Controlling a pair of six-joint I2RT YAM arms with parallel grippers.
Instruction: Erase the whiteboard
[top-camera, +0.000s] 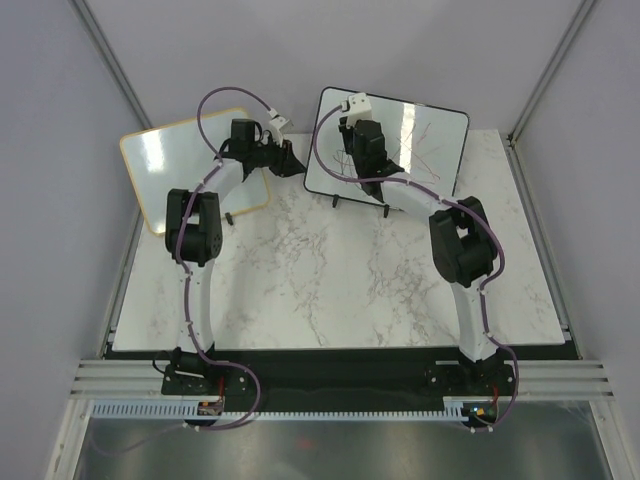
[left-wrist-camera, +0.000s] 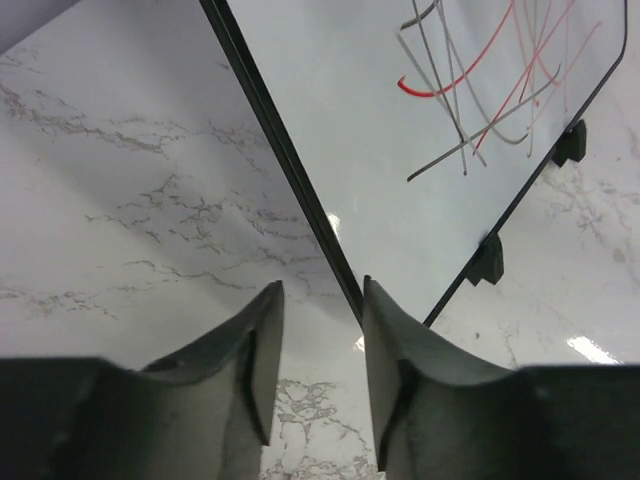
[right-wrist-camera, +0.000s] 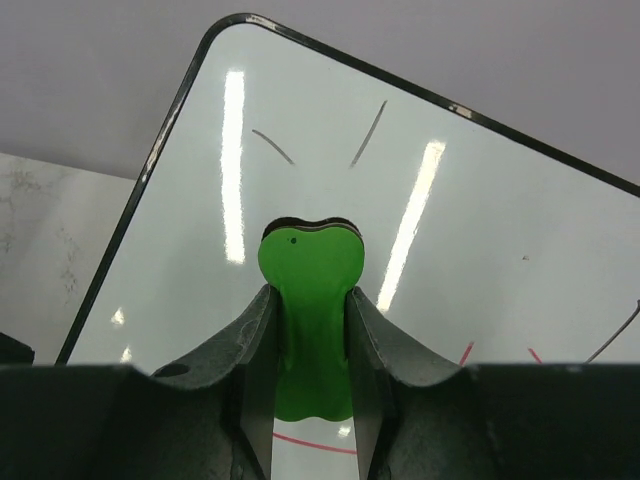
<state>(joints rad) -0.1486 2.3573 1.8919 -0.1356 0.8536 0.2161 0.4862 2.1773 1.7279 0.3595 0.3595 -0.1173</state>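
We look down on a marbled counter (top-camera: 330, 280) with two robot arms mounted at its near edge. The whiteboard (top-camera: 430, 140), black-framed with rounded corners, stands on two small black feet at the far side of the counter, right of the middle, tilted back. Red and dark scribbled lines cross its face.

The right arm's fingers (right-wrist-camera: 255, 340) are closed on a green eraser (right-wrist-camera: 310, 265), whose rounded tip is against the white surface near the upper left corner. Two short dark strokes sit just above it.

The left arm's fingers (left-wrist-camera: 265, 340) stand apart with nothing between them, only counter showing in the gap. They are low beside the whiteboard's left edge, and the black frame runs down to the tip of one finger.

A second board with a light wooden frame (top-camera: 165, 160) leans at the far left, behind the left arm.
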